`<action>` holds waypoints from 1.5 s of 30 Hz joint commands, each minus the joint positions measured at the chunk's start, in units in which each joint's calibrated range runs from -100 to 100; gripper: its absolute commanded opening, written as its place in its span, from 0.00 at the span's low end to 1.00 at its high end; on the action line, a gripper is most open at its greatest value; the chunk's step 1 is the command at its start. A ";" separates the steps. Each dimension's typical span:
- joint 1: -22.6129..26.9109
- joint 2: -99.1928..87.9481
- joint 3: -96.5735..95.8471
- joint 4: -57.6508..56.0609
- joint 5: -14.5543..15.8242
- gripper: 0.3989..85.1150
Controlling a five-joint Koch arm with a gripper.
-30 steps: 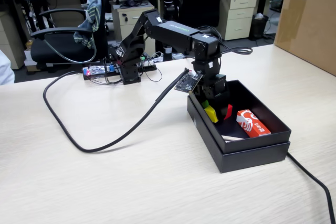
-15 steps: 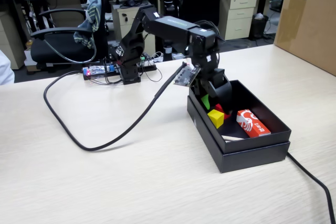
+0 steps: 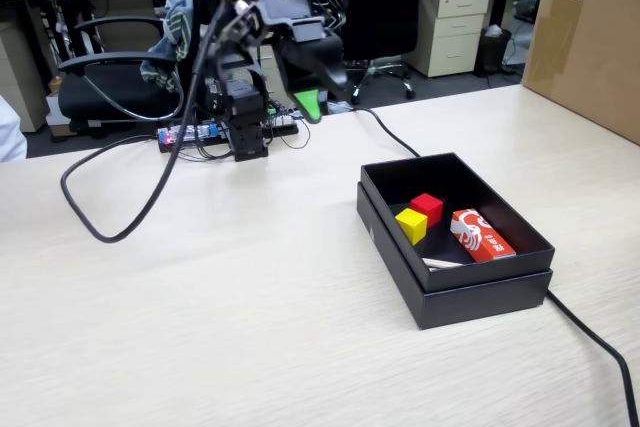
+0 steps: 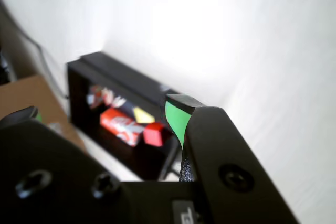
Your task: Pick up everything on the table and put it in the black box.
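The black box (image 3: pixel 470 299) stands on the right half of the light wood table. In it lie a red cube (image 3: pixel 427 206), a yellow cube (image 3: pixel 411 224), a red-and-white packet (image 3: pixel 482 234) and a thin white item (image 3: pixel 440 263). My gripper (image 3: pixel 322 93), with green pads, hangs empty at the back of the table, well apart from the box. In the wrist view the gripper (image 4: pixel 100 109) has its jaws wide apart, and between them show the box (image 4: pixel 84 77), the packet (image 4: pixel 119 125), the yellow cube (image 4: pixel 143 115) and the red cube (image 4: pixel 154 135). I see no loose item on the table outside the box.
A black cable (image 3: pixel 100 227) loops over the left of the table. Another cable (image 3: pixel 592 339) runs past the box to the front right. A large cardboard box (image 3: pixel 590 37) stands at the right edge. A power strip (image 3: pixel 190 133) lies by the arm's base.
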 commanded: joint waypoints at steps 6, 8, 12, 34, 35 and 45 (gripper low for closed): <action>-2.78 -21.27 -29.23 17.12 0.00 0.59; -3.47 -27.12 -40.11 22.83 0.15 0.59; -4.79 -28.50 -45.55 22.91 1.27 0.60; -7.23 -28.61 -83.09 62.14 -3.03 0.60; -7.18 -28.38 -83.45 61.96 -3.03 0.60; -7.08 -27.23 -83.54 60.84 -3.13 0.58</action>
